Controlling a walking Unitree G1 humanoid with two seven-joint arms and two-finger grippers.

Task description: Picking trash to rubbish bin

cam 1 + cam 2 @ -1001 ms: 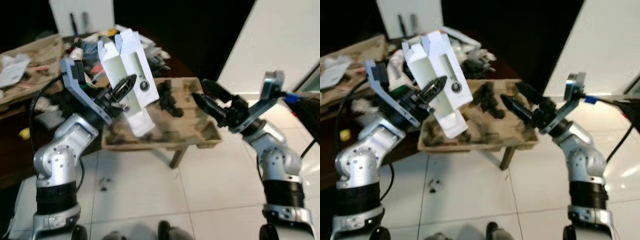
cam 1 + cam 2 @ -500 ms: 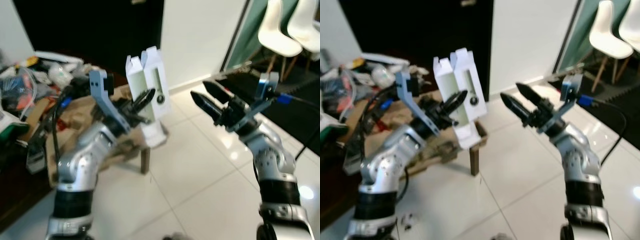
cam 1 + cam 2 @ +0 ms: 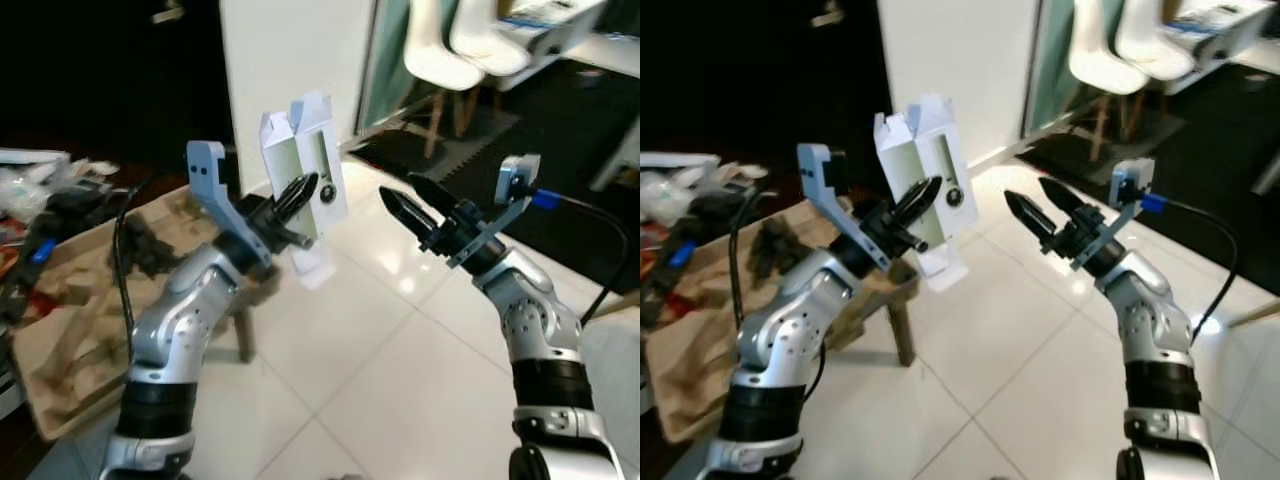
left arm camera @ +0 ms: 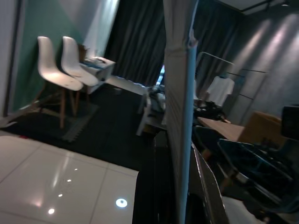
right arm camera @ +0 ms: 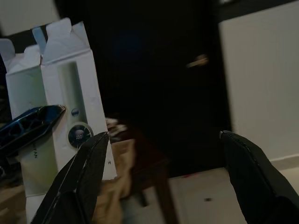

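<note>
Since half a second ago the head camera has swung further round: the low wooden table with its brown cardboard tray (image 3: 60, 350) has slid toward the lower left of the eye views, and two white moulded chairs (image 3: 465, 40) on a dark mat now stand at the top, beside a white wall panel (image 3: 290, 60). The arms keep much the same pose as before. The left gripper (image 3: 298, 193) is raised at chest height with its elbow bent, its two black fingers clenched on the single tall white cardboard carton with a narrow window and a round dark label (image 3: 312, 170); the carton is upright, its top flaps open, held in the air over the glossy white tiled floor (image 3: 350, 380), off the table's near corner. In the left wrist view the carton's edge (image 4: 180, 107) runs up between the fingers. The right gripper (image 3: 1037, 205) is lifted to the same height, pointing toward the carton but well apart from it, its two fingers spread and empty; the right wrist view looks between them at a dark doorway, with the carton off to the left.
</note>
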